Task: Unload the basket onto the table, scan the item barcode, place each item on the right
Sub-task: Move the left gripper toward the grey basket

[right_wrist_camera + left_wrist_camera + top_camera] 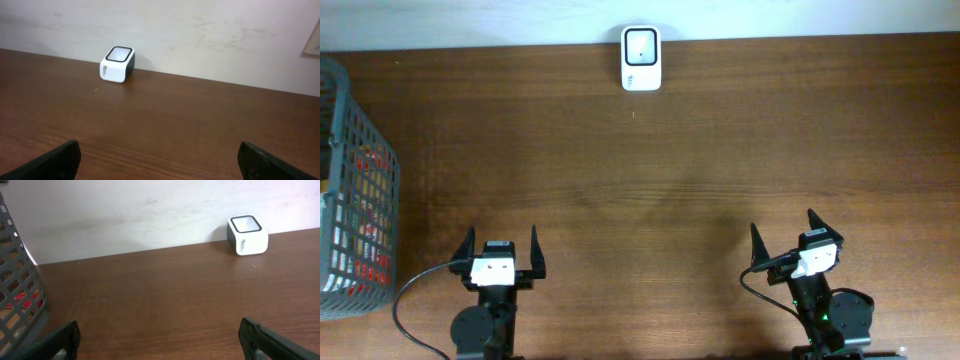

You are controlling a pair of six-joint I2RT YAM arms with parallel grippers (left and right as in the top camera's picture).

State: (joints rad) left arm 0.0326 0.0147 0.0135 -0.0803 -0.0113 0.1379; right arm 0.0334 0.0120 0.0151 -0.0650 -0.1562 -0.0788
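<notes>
Brown wooden bench: one white box-shaped scanner at far edge centre; one grey mesh basket far left, red contents possibly packets; left fingers and right fingers both spread wide, empty.

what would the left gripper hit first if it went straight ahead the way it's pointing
Likely only the wall: the left gripper faces bare table, with the scanner off to its right and the basket to its left.

- The overhead view looks straight down from high up on the whole bench.
- Both wrist views sit low and close to the bench, facing the far wall.
- All three views show the white box by the wall.
</notes>
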